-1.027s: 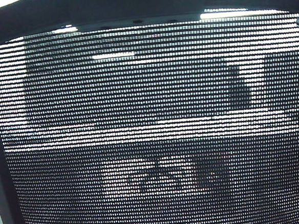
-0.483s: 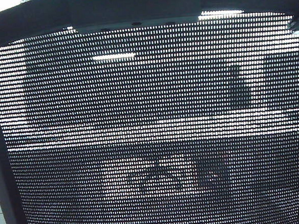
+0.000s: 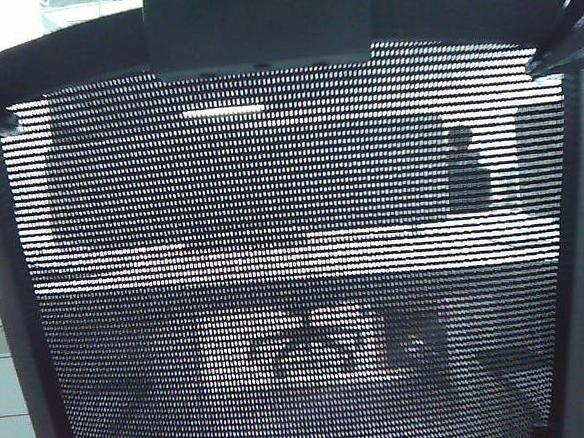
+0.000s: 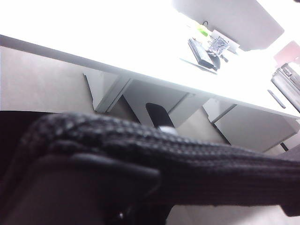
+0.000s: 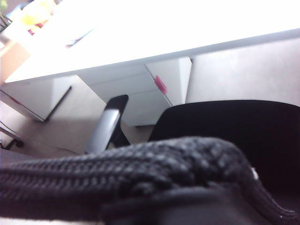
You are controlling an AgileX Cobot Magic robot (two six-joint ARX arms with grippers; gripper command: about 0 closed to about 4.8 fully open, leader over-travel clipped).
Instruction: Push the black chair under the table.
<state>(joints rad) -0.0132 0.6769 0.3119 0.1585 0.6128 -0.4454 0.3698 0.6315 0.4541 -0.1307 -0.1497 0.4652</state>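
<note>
The black chair (image 3: 296, 279) fills almost the whole exterior view: its see-through mesh back spans the picture, edged by a solid black frame (image 3: 24, 328) on both sides, with the black bracket (image 3: 256, 26) of the headrest at the top middle. Through the mesh a pale horizontal band shows, most likely the table, along with a blurred dark shape to the right that is too vague to name.

The table (image 4: 117, 51) is plain in both wrist views — a long white top, brightly lit, with white legs and a white drawer unit (image 5: 140, 91) below. The chair stands in front of it, facing it; the dark seat (image 5: 234, 131) shows below the table's edge, and an armrest (image 5: 110, 119) rises just beside the drawer unit. How far the seat reaches under the top cannot be told.

In each wrist view the padded top edge of the chair's back (image 4: 154, 159) lies right against the camera, blurred and very close. Neither the left gripper nor the right gripper shows its fingers clearly anywhere, so I cannot say whether they are apart or together.

Small dark things (image 4: 204, 51) lie on the far part of the table top, too small to name.
</note>
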